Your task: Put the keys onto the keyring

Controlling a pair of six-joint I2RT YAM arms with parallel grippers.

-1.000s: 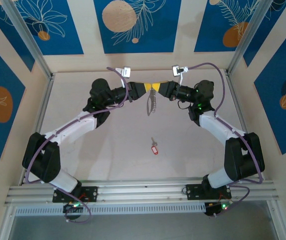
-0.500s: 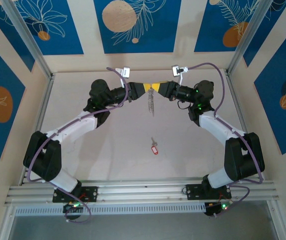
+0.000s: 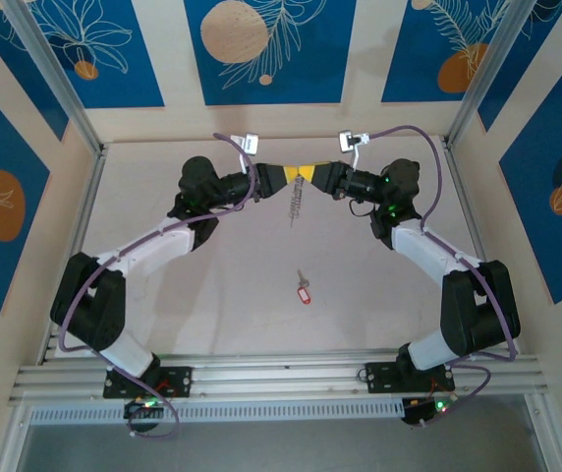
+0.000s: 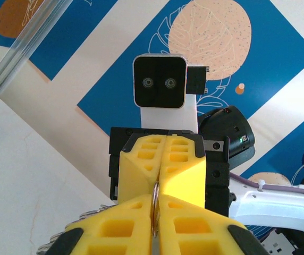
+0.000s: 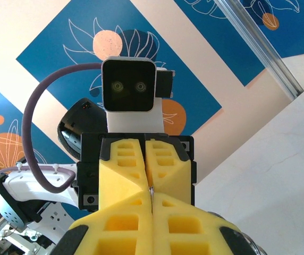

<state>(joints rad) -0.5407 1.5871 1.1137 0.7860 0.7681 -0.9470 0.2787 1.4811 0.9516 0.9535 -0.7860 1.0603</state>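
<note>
Over pale table [image 3: 212,295], both arms reach inward — left claw [image 3: 294,175], right claw [image 3: 308,174] tip-to-tip, clenching keyring [image 3: 298,200].

The left hand [image 3: 294,177] and the right hand [image 3: 306,175] both had bright yellow fingers on black bodies. The keyring [image 3: 295,204] was grey-silver. The keys [image 3: 305,291] were silver metal with a red tag. The worktop [image 3: 212,285] was off-white and faintly veined. The walls [image 3: 362,69] were cream, with blue panels [image 3: 261,84] bearing white leaf outlines and speckled peach-orange discs. The arms [image 3: 153,246] were black and white, with purple cables [image 3: 414,128].
</note>
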